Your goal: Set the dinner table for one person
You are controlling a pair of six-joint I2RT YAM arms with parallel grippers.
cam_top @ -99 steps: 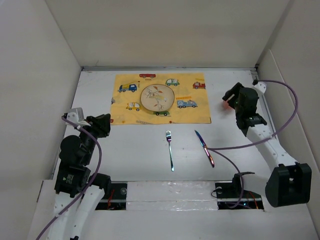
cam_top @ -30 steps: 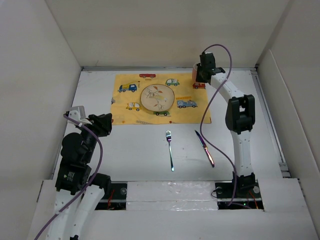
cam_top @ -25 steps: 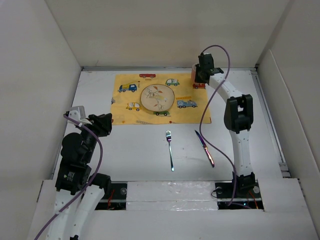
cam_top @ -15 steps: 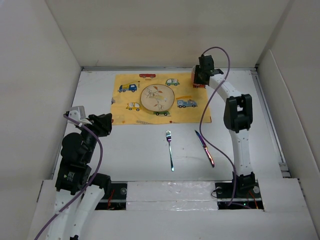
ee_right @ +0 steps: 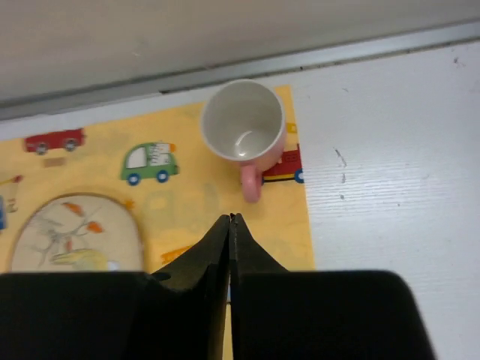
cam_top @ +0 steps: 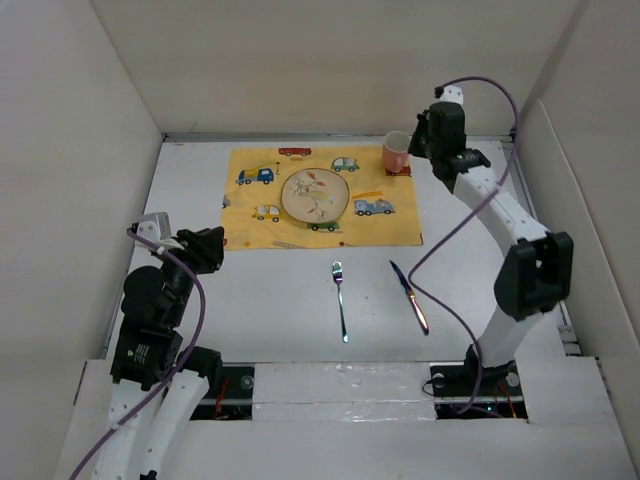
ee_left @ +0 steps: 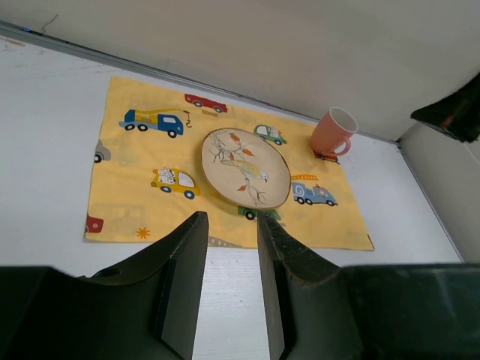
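The right end effector [ee_right: 230, 218], fingers together and empty, hovers by the placemat's [cam_top: 400, 225] far right corner, where a pink mug [ee_right: 243, 129] stands. The left end effector [ee_left: 229, 219] gapes empty; the table [cam_top: 270, 300] lies under the placemat.

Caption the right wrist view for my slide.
Shut right gripper over the placemat, empty pink mug upright at its far right corner.

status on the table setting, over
Left gripper open, idle. Right gripper shut, empty, clear of mug. Plate and mug on placemat; fork, knife on dinner table beside it. Nothing in the way.
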